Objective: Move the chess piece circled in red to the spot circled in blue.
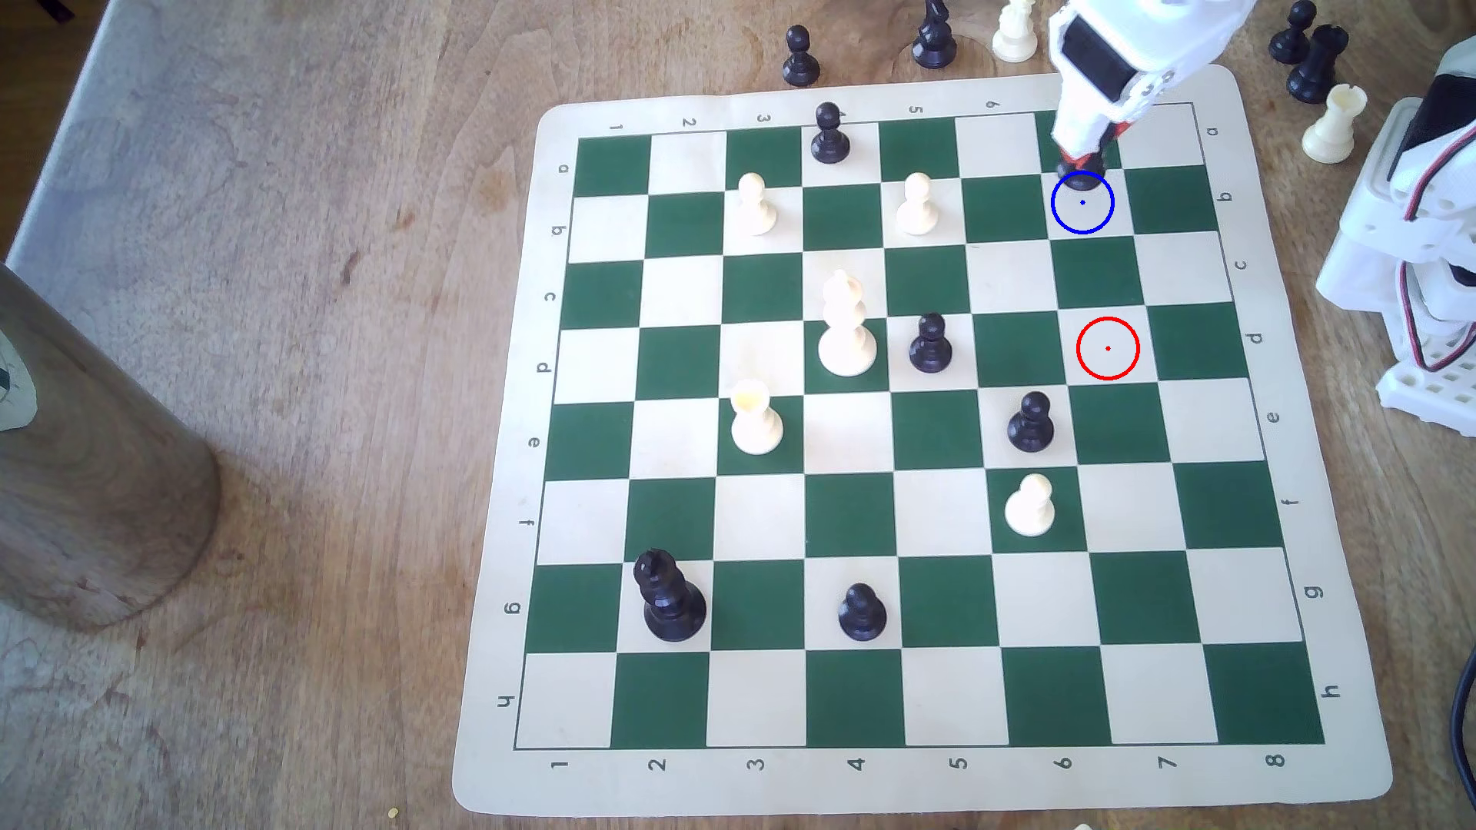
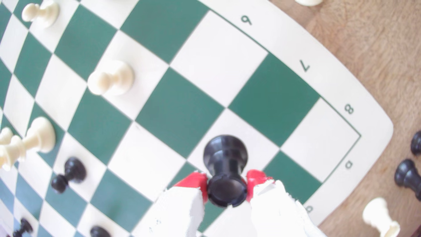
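Green-cream board [image 1: 1310, 798] lettered a–h, numbered 1–8, gripper [image 2: 227, 185] clamping black rook [image 2: 225, 168]

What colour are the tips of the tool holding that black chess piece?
Red, on white fingers, pinching the black rook. The wrist view shows it best.

Glossy black plastic rook [image 2: 225, 168], matt white plastic tool [image 2: 226, 189] with red pads [image 2: 196, 181], grainy wooden table [image 1: 279, 279].
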{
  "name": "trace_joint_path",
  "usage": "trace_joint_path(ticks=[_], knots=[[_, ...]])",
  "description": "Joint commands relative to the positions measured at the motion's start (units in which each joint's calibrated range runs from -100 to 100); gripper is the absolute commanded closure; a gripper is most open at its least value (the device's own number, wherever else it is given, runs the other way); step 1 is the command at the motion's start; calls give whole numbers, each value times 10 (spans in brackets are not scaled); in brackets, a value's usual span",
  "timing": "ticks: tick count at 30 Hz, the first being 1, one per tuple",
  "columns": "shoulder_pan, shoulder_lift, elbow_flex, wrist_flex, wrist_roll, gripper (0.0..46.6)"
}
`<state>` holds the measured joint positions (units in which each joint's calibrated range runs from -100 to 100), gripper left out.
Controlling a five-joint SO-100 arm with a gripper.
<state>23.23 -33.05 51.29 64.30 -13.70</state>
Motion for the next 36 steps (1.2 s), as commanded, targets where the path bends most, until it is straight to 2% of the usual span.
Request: trace_joint_path(ticks=[1, 32, 33, 34, 36], knots=[[-7, 1, -2, -12, -2, 464], [1, 53, 44, -58, 23, 464], [1, 55, 44, -58, 23, 459], [1, 58, 47, -58, 24, 410], [0, 61, 49, -58, 24, 342]])
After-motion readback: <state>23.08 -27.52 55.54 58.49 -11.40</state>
